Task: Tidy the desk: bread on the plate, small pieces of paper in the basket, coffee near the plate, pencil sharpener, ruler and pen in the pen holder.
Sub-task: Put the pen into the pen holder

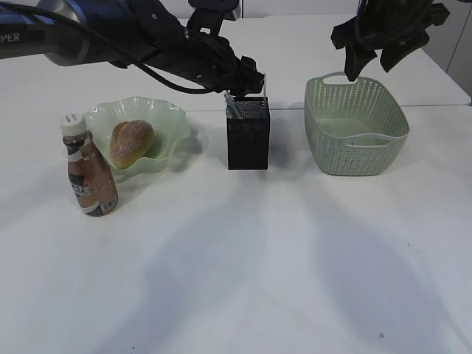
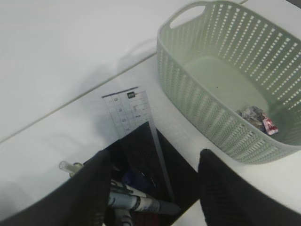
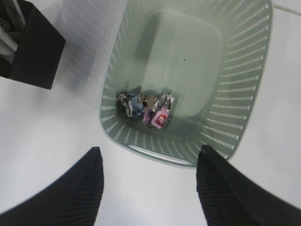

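Observation:
The bread (image 1: pixel 132 141) lies on the pale green plate (image 1: pixel 171 118). The coffee bottle (image 1: pixel 87 169) stands upright just left of the plate. The black mesh pen holder (image 1: pixel 248 139) holds a clear ruler (image 2: pixel 133 114) and a pen (image 2: pixel 136 202); a dark blue object lies deep inside. My left gripper (image 2: pixel 153 186) is open right above the holder, its fingers straddling it, holding nothing. Crumpled paper pieces (image 3: pixel 146 107) lie in the green basket (image 1: pixel 383 136). My right gripper (image 3: pixel 148 186) is open and empty, high above the basket's near rim.
The white table (image 1: pixel 243 265) has a seam running behind the holder and basket. The holder also shows at the top left of the right wrist view (image 3: pixel 33 52). The basket shows in the left wrist view (image 2: pixel 197 99).

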### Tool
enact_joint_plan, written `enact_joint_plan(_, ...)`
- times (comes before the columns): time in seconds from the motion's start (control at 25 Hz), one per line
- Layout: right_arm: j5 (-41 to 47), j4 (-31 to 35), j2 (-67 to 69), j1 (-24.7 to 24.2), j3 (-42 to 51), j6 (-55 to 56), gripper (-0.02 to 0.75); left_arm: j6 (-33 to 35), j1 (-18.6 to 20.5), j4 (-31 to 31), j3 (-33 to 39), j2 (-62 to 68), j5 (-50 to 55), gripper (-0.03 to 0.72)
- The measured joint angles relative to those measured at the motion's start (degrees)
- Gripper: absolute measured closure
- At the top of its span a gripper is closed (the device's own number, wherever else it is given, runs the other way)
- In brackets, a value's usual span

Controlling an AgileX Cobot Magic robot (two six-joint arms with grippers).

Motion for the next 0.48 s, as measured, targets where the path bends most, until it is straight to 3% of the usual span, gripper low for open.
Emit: enact_joint_plan(0.48, 0.00, 0.98, 0.00, 0.00, 0.00, -0.41, 0.250, 0.00, 0.87, 7.19, 0.00, -10.27, 12.55, 0.265)
